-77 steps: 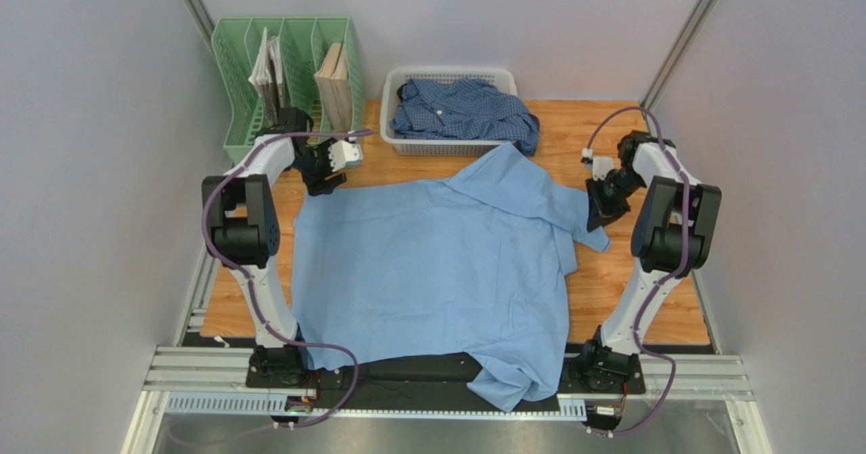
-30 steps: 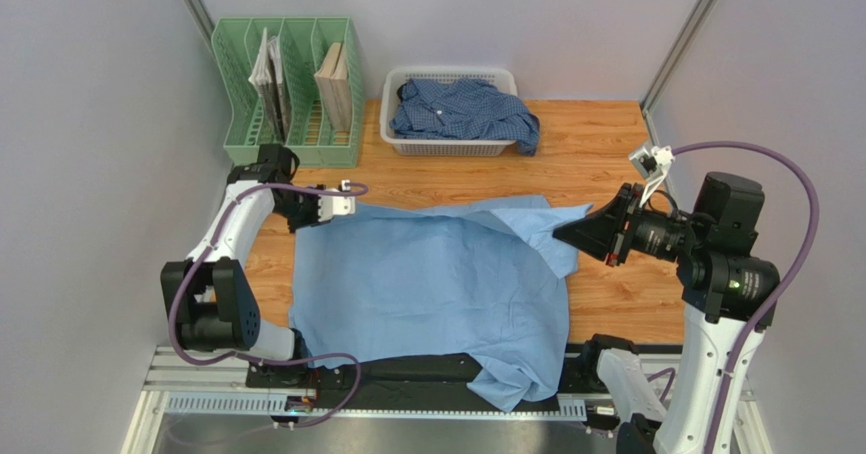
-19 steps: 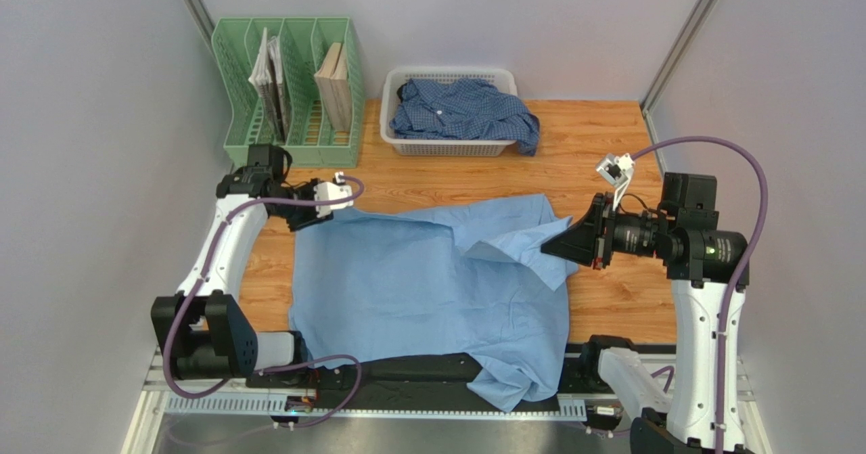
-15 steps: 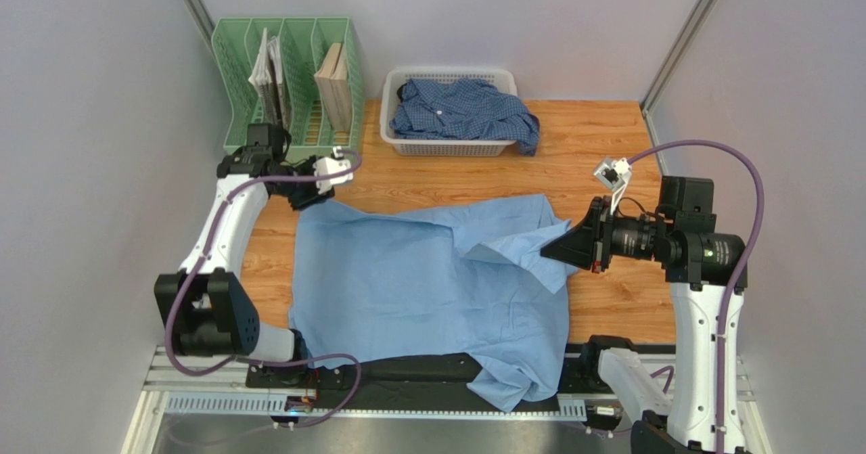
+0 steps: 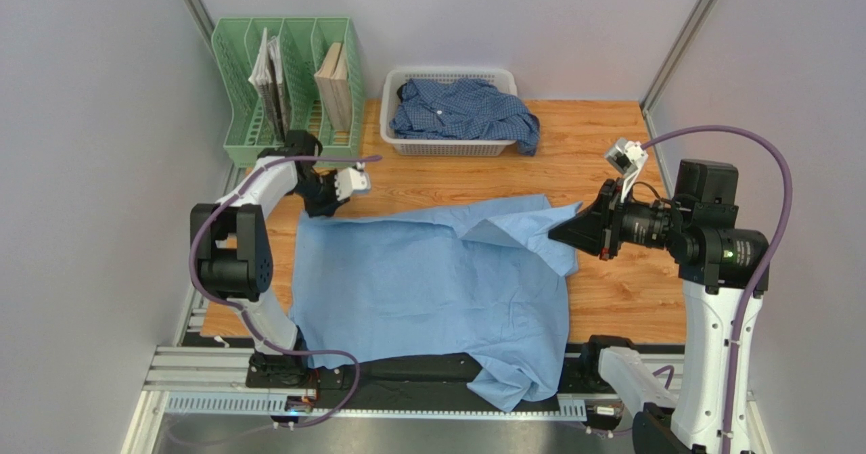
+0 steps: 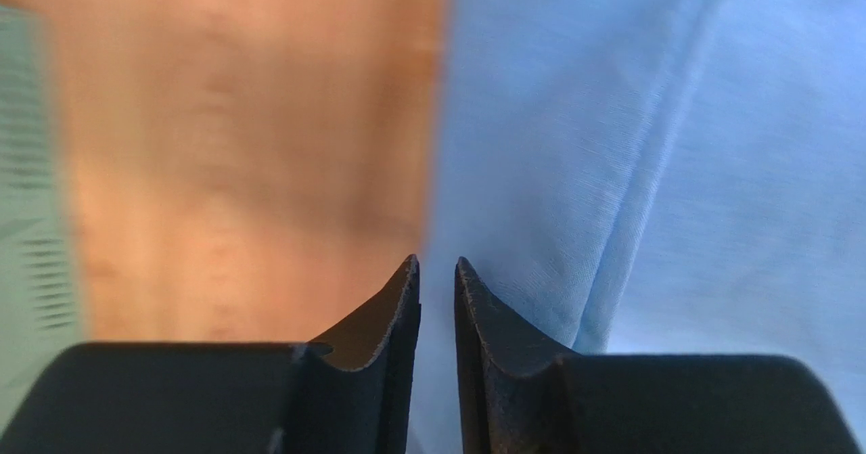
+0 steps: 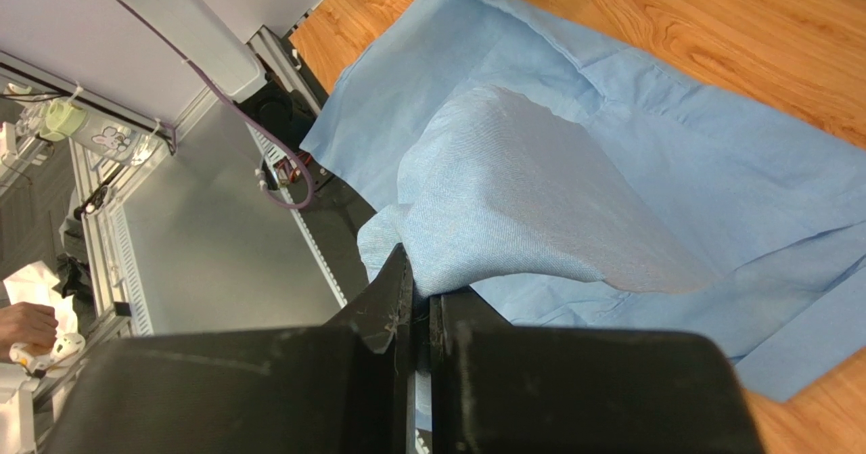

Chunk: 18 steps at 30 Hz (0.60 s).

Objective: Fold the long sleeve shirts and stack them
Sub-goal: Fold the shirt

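The light sky-blue shirt [image 5: 427, 292] lies spread over the table, with one part hanging over the near edge. My left gripper [image 5: 323, 202] is at its far left corner. In the left wrist view its fingers [image 6: 437, 263] are almost together, with blue cloth [image 6: 712, 170] filling the slit. My right gripper [image 5: 557, 236] is raised at the far right and shut on a corner of the shirt [image 7: 529, 160]. That corner rises as a flap to the pinch [image 7: 422, 271]. The darker checked shirt [image 5: 462, 109] lies crumpled in the basket.
The white slotted basket [image 5: 447, 71] stands at the back centre. A green file rack [image 5: 290, 78] with papers stands at the back left, close behind my left arm. Bare wooden tabletop [image 5: 610, 150] shows at the back right. Metal rails run along the near edge.
The right gripper lifted its corner of the shirt, and the shirt's far edge came toward the near side. In the last half second the right gripper drew its corner slightly right and back. The left arm's elbow swung inward.
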{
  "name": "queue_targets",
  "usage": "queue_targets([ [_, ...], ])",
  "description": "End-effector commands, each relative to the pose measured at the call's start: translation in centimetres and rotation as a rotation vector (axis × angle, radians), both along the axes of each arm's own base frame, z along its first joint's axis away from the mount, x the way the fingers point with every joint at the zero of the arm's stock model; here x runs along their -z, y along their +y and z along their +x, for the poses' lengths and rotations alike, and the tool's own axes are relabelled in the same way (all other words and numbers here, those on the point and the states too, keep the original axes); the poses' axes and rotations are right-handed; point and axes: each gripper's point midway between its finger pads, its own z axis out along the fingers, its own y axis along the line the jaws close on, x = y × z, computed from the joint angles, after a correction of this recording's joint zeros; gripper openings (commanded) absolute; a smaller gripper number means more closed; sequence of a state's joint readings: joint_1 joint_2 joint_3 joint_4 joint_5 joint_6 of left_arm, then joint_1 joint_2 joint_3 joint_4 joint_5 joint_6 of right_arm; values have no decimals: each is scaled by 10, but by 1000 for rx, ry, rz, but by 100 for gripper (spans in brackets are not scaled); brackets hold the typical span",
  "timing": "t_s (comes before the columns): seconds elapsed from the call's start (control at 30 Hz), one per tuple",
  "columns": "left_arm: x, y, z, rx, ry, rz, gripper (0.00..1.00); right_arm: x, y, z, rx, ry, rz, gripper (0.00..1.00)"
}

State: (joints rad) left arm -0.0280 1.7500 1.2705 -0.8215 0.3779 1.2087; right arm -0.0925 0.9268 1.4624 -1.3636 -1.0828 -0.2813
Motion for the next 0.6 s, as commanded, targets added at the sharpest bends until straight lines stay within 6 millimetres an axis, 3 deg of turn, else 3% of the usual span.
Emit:
queue_targets([
  [0.0, 28, 9, -62, 99, 98, 65, 25, -1, 4, -6, -22, 61, 24, 0],
  [0.1, 35, 7, -69, 81, 111, 50, 25, 26, 3, -1, -48, 115, 3, 0],
  [0.2, 24, 0, -69, 63, 88, 7, 29, 44, 9, 3, -94, 146, -14, 0],
  [0.3, -7, -13, -67, 58, 18, -70, 31, 56, 23, 11, -155, 141, -60, 0],
  [0.4, -53, -34, -67, 32, -62, -197, 33, 61, 40, 29, -200, 102, -125, 0],
  [0.43, -76, -39, -69, 31, -126, -237, 37, 66, 44, 36, -198, 98, -163, 0],
  [0.5, -105, -59, -80, 11, -147, -375, 41, 73, 65, 44, -273, 111, -204, 0],
  [0.53, -127, -66, -88, 14, -197, -423, 48, 78, 71, 48, -291, 121, -226, 0],
  [0.57, -140, -77, -97, 22, -195, -500, 52, 91, 81, 57, -316, 169, -252, 0],
])
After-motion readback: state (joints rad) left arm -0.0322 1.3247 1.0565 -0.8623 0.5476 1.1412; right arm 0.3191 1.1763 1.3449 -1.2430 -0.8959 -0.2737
